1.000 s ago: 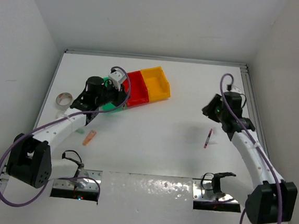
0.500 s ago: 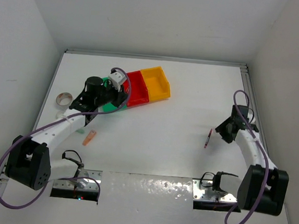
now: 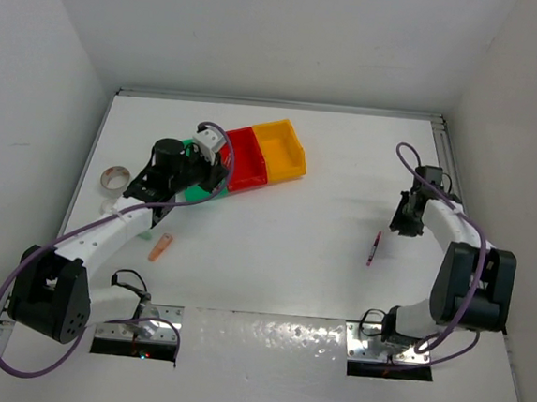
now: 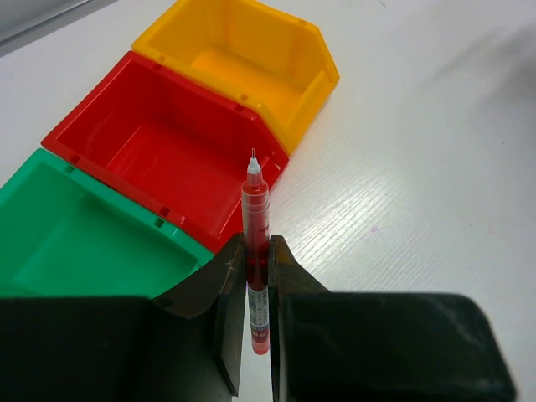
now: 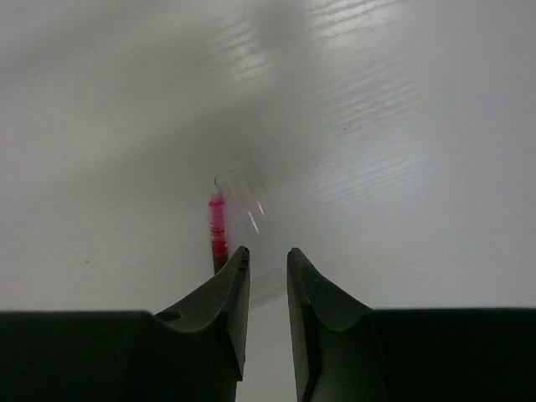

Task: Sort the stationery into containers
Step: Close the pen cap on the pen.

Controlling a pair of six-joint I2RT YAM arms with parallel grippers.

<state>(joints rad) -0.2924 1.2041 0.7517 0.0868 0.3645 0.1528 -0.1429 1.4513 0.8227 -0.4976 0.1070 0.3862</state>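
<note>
Right tool (image 5: 266,260) has swung round, narrowly parted and empty, lining up on the loose pen (image 5: 218,230); left tool (image 4: 255,276) clamps its pen (image 4: 255,209) by the red bin (image 4: 159,151).

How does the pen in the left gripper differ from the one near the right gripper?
The left pen is clamped in the left gripper, raised off the table; the right pen lies loose on it. The left pen points at the red bin; the right pen is far from it, ahead of the right gripper, ungripped. Both are thin and red.
</note>
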